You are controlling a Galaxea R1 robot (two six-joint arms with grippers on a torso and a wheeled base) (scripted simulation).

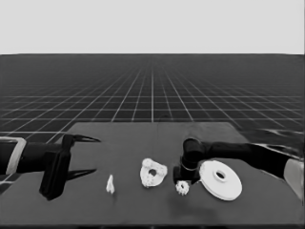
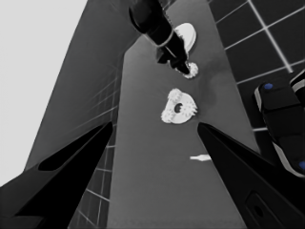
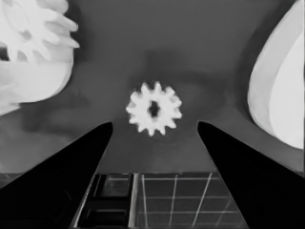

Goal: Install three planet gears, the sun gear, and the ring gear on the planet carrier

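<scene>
The right gripper (image 3: 152, 125) is hovering with its black fingers spread wide over a small white toothed gear (image 1: 182, 188) lying loose near the table's near edge. This gear is sitting between the smaller white round part (image 1: 153, 172), already carrying gears, on its left and the larger white round part (image 1: 220, 179) on its right. The left gripper (image 1: 93, 155) is waiting wide open over the dark table's (image 1: 128, 205) left end, a thin white piece (image 1: 110, 184) lying nearby.

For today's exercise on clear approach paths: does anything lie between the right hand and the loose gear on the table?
Nothing visible does. The right hand hangs open directly over the loose gear, with bare table around it. The smaller round part and larger round part lie off to either side.
</scene>
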